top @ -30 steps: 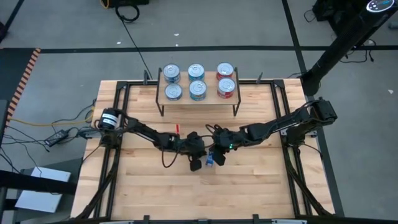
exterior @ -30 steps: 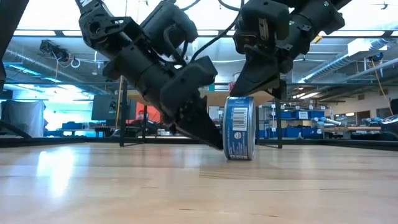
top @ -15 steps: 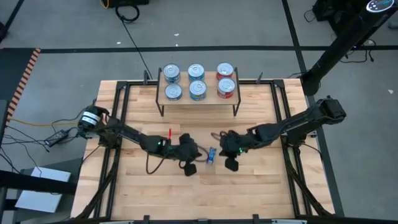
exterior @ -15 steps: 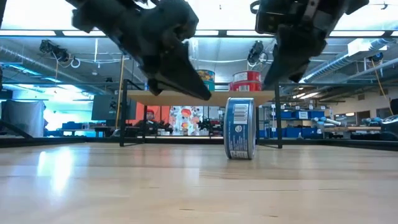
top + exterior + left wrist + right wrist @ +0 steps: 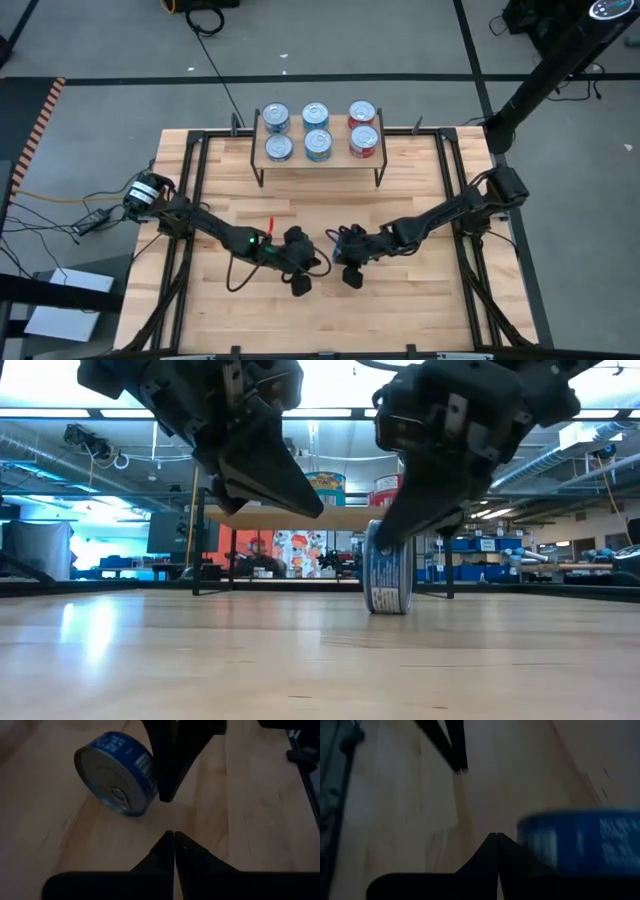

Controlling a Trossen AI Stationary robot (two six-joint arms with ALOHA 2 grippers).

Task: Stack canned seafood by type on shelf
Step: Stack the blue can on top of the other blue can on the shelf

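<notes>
While your shelf [image 5: 318,160] already carries six tins sorted by colour, blue, teal and red left to right, one blue can [image 5: 388,567] stands on its rim on the table [image 5: 420,310], well short of it. Your right gripper [image 5: 392,540], fingers clenched and empty, rests its tip against the can's upper edge, probably to tip it flat for grasping. Your left gripper [image 5: 312,510], also clenched and empty, hovers beside it.
</notes>
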